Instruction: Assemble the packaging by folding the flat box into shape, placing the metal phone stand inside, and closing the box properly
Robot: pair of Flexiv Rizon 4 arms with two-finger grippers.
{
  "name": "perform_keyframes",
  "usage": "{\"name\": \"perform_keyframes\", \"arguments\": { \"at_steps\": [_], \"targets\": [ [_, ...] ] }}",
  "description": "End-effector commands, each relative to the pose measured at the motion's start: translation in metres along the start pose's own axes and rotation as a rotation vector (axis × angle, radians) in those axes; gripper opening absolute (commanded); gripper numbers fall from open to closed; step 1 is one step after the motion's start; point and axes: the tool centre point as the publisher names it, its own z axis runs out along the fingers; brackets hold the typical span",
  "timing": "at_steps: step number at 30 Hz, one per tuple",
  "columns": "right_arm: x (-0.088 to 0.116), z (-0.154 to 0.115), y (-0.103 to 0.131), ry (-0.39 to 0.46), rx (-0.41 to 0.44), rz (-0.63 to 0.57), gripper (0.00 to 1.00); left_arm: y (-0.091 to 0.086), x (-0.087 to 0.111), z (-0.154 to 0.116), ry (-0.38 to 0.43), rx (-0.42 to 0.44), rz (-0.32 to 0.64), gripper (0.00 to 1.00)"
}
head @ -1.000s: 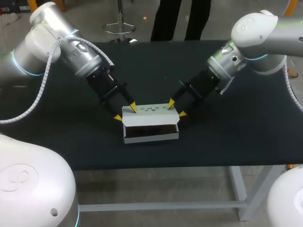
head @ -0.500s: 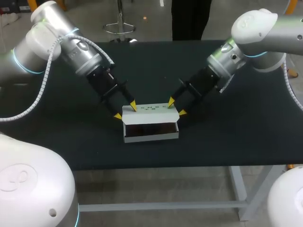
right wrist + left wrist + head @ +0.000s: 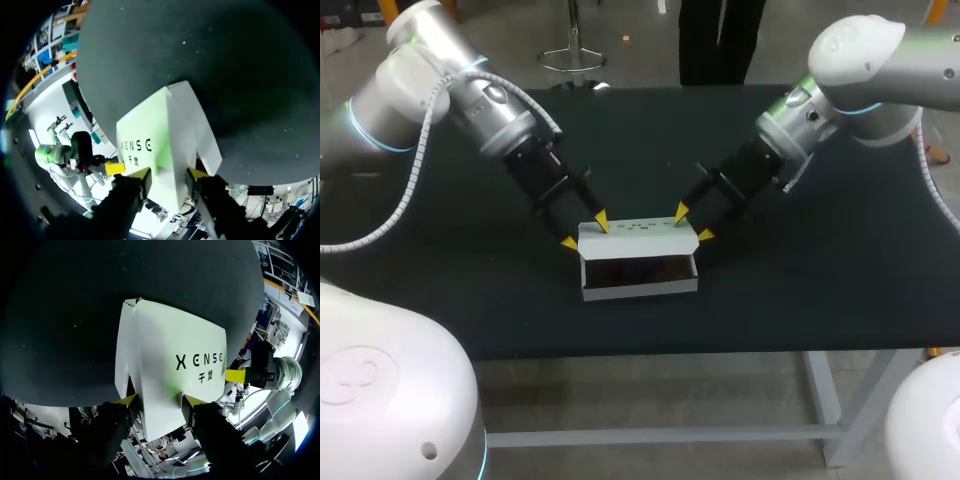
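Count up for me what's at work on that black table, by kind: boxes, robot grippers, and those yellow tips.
white box: 1
grippers: 2, the left gripper and the right gripper
yellow fingertips: 4
Total: 7

Left arm (image 3: 470, 95) angles down to the back-left corner of the white box (image 3: 640, 285). Left gripper (image 3: 584, 233) straddles that corner, both yellow tips touching card. Right arm (image 3: 825, 105) mirrors it at the back-right corner, right gripper (image 3: 692, 224) clamped the same way, fingers about half open.
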Motion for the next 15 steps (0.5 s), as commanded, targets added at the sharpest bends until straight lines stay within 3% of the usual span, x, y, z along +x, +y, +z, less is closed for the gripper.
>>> {"name": "perform_keyframes", "arguments": {
  "at_steps": [1, 15],
  "targets": [
    [0.0062, 0.0021, 0.0043, -0.005, 0.019, 0.001, 0.49, -0.0038, 0.0059, 0.0004, -0.003, -0.011, -0.004, 0.58],
    [0.0089, -0.0006, 0.0064, -0.006, 0.022, 0.002, 0.49, -0.006, 0.0085, -0.0021, -0.004, -0.017, -0.017, 0.59]
  ]
}}
